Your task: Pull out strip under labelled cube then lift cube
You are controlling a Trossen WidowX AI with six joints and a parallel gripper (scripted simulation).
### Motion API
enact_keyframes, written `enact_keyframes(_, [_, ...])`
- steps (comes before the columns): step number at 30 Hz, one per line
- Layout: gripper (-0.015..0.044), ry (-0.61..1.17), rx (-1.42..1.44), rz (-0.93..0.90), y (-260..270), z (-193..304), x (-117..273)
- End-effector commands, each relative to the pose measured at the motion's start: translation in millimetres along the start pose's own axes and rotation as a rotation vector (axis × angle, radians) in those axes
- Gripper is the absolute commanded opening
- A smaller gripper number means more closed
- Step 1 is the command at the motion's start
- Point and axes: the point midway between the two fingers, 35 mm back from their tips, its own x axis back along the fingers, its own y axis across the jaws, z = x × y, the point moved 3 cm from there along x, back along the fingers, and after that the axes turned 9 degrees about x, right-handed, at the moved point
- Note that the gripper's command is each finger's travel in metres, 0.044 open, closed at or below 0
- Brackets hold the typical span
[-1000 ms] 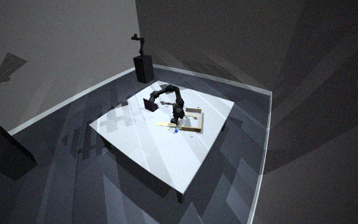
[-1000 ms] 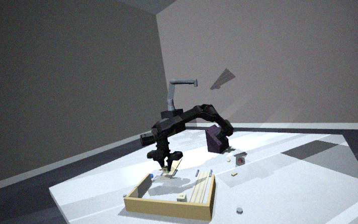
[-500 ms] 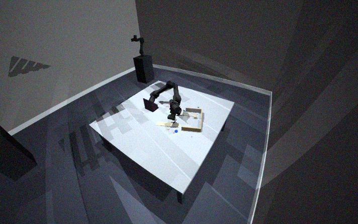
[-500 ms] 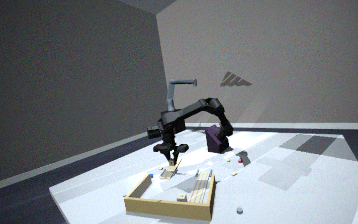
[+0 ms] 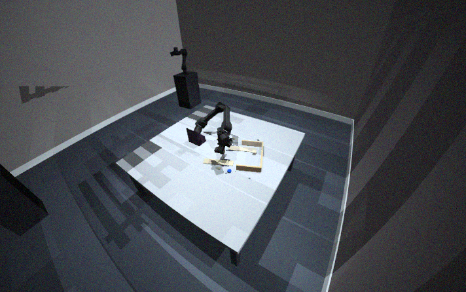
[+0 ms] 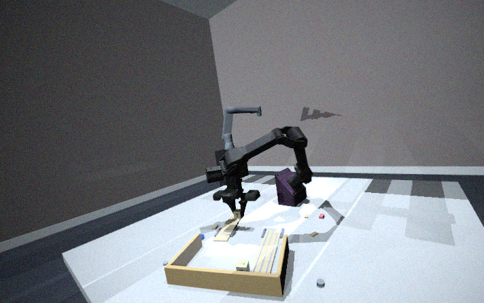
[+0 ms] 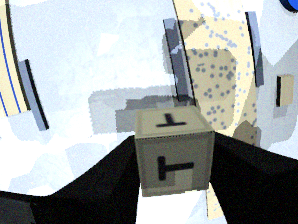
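The labelled cube (image 6: 237,213) (image 7: 173,165) is pale tan with black T marks. My gripper (image 6: 237,215) (image 7: 168,140) is shut on it, one finger on each side, and holds it upright in the air above the table. The dotted cream strip (image 5: 207,161) (image 6: 221,237) (image 7: 215,85) lies below and beside the cube, not touching it. The striped cream strip (image 6: 267,251) (image 7: 11,95) lies apart from it, partly inside the wooden frame. A second pale cube (image 6: 243,264) is near that strip's far end; its mark is too small to read.
The three-sided wooden frame (image 5: 249,168) (image 6: 221,280) stands past the strips. Grey rails (image 7: 35,95) (image 6: 263,232) flank the strips. A blue disc (image 5: 228,171) (image 6: 202,236), a tan block (image 7: 286,90), a red block (image 6: 321,215) and a grey disc (image 6: 320,282) lie around. A purple block (image 6: 283,189) stands at the arm's base.
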Motion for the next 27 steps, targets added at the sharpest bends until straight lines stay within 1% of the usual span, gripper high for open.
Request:
enact_keyframes(1, [0.0, 0.005, -0.001, -0.001, 8, 13, -1])
enact_keyframes(13, [0.0, 0.006, -0.003, -0.003, 33, 46, -3])
enact_keyframes(17, [0.0, 0.007, -0.003, -0.003, 34, 47, -3])
enact_keyframes(23, [0.0, 0.007, -0.003, -0.001, 34, 47, 29])
enact_keyframes(27, [0.0, 0.007, -0.003, -0.002, 34, 47, 33])
